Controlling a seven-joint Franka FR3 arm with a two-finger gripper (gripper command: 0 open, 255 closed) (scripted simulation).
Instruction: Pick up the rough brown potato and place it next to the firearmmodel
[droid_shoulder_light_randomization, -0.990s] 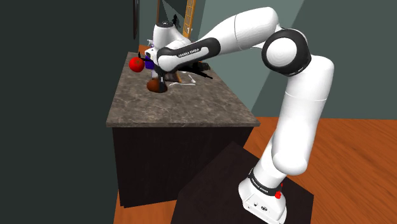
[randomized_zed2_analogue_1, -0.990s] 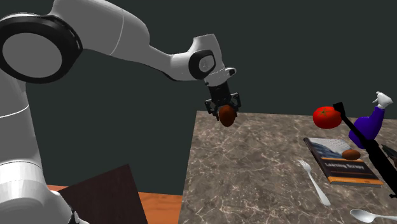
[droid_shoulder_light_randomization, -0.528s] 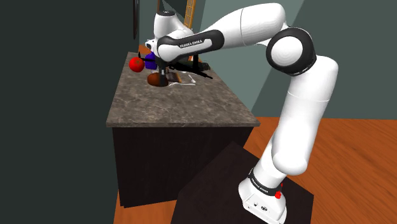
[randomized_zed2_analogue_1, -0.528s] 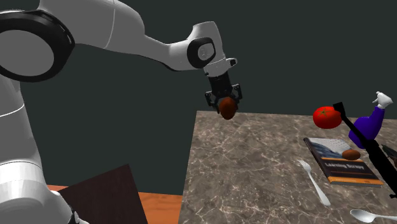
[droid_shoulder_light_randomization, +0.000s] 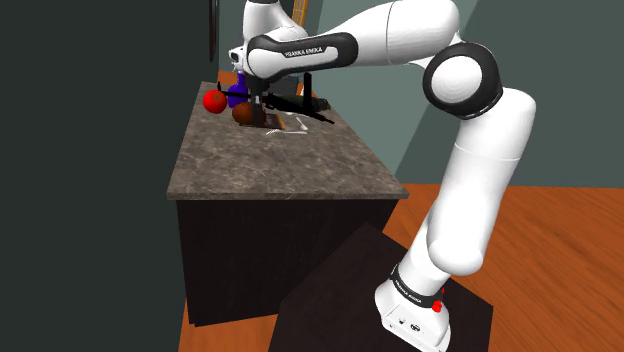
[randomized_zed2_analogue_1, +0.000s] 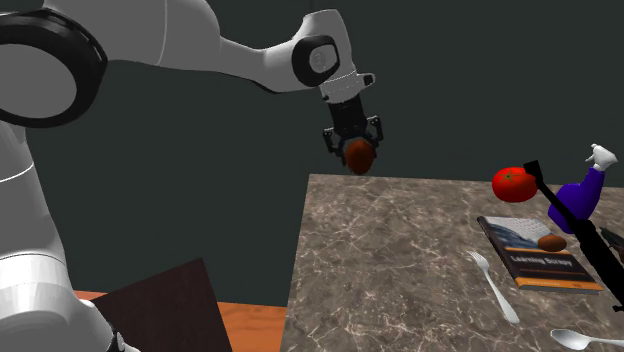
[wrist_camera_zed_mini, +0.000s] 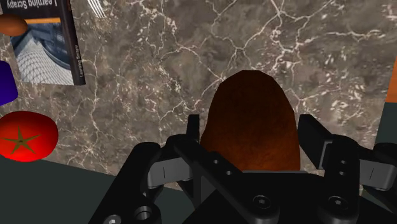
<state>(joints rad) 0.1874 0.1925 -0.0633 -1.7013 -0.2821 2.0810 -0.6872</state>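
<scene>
My gripper (randomized_zed2_analogue_1: 358, 151) is shut on the rough brown potato (randomized_zed2_analogue_1: 359, 157) and holds it in the air above the near-left corner of the marble counter (randomized_zed2_analogue_1: 400, 265) in the second exterior view. In the wrist view the black fingers (wrist_camera_zed_mini: 313, 136) clasp the potato (wrist_camera_zed_mini: 251, 114) on both sides, with the counter below. The shoulder view has the held potato (droid_shoulder_light_randomization: 243, 113) over the near end of the counter (droid_shoulder_light_randomization: 270, 165). The firearm model (randomized_zed2_analogue_1: 578, 228) is a long black shape lying slantwise at the second exterior view's right, well away from the potato; it also shows in the shoulder view (droid_shoulder_light_randomization: 300, 102).
A red tomato (randomized_zed2_analogue_1: 514, 184) and a purple object with a white top (randomized_zed2_analogue_1: 581, 195) sit by the firearm model's far end. A book (randomized_zed2_analogue_1: 535, 255) with a small brown item (randomized_zed2_analogue_1: 551, 242) on it, a fork (randomized_zed2_analogue_1: 495, 285) and a spoon (randomized_zed2_analogue_1: 585, 340) lie nearby.
The gripper has risen with the potato held in it and drifted a little toward the second exterior view's right. The things on the counter have not moved.
</scene>
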